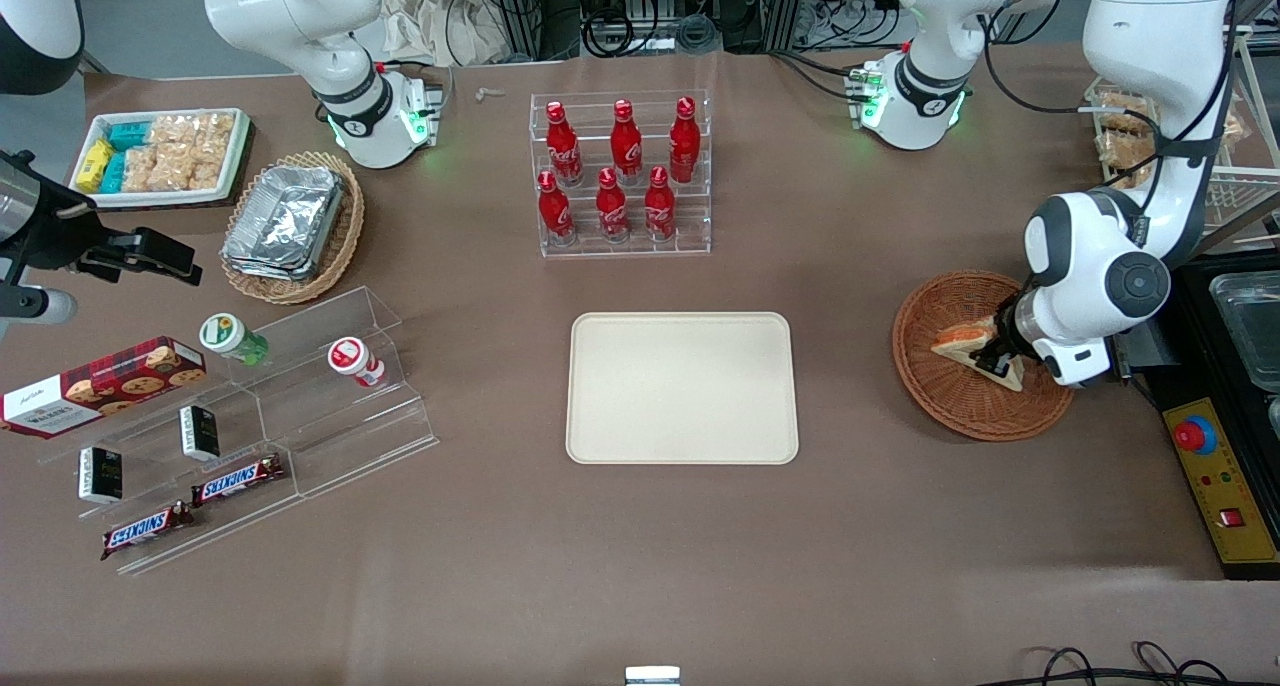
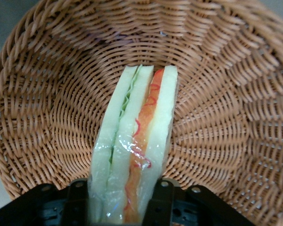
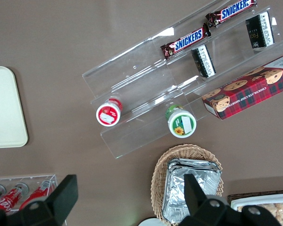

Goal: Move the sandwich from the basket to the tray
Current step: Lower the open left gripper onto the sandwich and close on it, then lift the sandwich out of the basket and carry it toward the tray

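We see the sandwich (image 2: pixel 134 155), a white-bread wedge with green and orange-red filling, in the round reddish-brown wicker basket (image 1: pixel 945 406), the gripper (image 1: pixel 993 358) closed on its sides; the flat cream tray (image 1: pixel 682 387) lies bare, well apart

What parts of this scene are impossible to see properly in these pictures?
- End effector: in the front view the arm's white wrist covers it; in the wrist view the frame edge cuts it off.
- Sandwich: the end near the fingers runs out of frame in the wrist view.
- Basket: the arm hides part of its rim in the front view.
- Tray: fully visible, nothing on it.
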Robot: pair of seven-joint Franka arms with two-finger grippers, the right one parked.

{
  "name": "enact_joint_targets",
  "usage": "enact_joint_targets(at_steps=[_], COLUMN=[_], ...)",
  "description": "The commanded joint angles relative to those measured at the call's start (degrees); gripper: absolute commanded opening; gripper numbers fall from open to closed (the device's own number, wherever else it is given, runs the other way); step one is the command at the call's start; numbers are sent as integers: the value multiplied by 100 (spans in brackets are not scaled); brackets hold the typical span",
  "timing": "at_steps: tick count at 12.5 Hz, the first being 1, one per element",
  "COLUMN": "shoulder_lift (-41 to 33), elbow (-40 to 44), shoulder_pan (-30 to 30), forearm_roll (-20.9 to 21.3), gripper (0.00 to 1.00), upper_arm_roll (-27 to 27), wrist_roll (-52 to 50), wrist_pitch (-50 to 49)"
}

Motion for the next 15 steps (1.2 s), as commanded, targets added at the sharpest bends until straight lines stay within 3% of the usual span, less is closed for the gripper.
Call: enact_joint_targets(at_steps=[1, 4, 7, 10, 15], shoulder_lift=[-636, -1235, -1175, -1210, -974], elbow=[-51, 343, 1370, 1776, 2050], shoulder_pan=[-38, -73, -65, -73, -73], forearm_roll=[52, 79, 79, 61, 61], gripper=[0, 0, 0, 0, 0], upper_arm_roll=[-43, -113, -709, -1184, -2248], wrist_roll=[-323, -183, 256, 906, 1918], wrist_pitch=[-269, -1323, -2712, -3102, -2910])
